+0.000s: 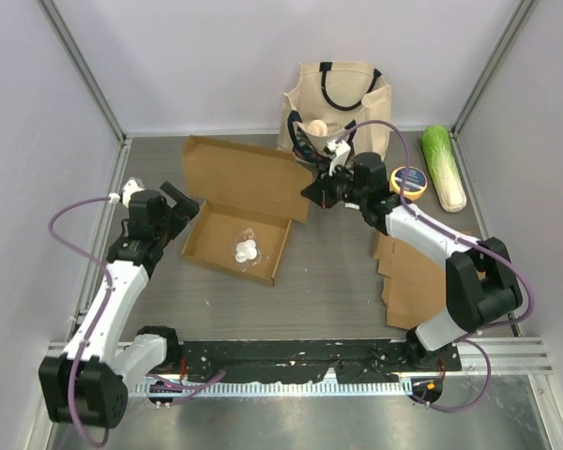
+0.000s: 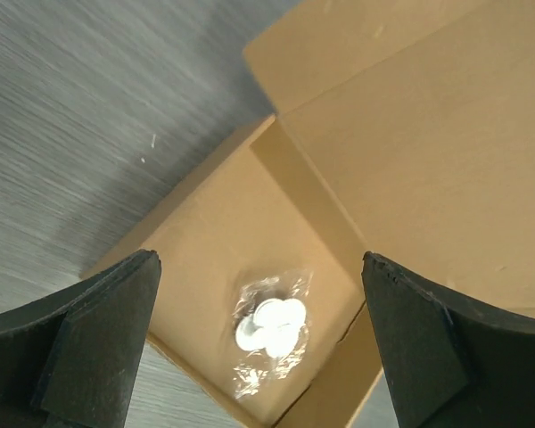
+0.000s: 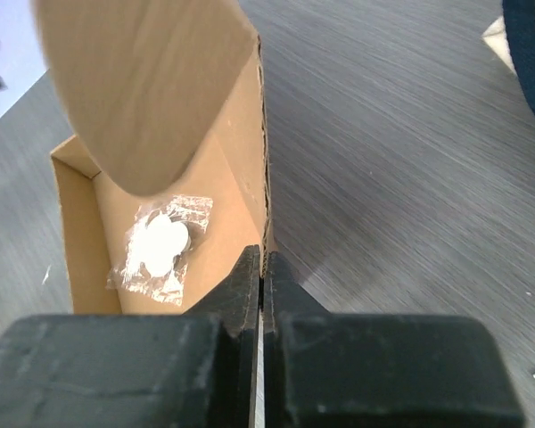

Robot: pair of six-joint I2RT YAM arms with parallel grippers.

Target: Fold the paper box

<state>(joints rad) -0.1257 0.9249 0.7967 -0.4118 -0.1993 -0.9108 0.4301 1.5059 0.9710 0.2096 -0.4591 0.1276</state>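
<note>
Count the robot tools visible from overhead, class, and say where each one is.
2. The left tool hovers open by the paper box's left far corner; the right tool is shut on the box's raised flap. None seem hidden.

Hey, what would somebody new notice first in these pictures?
The open cardboard box mid-table, a clear packet of white pieces lying inside. The right gripper is shut on the right edge of its lid, and the left gripper hangs open near the box's left side.
</note>
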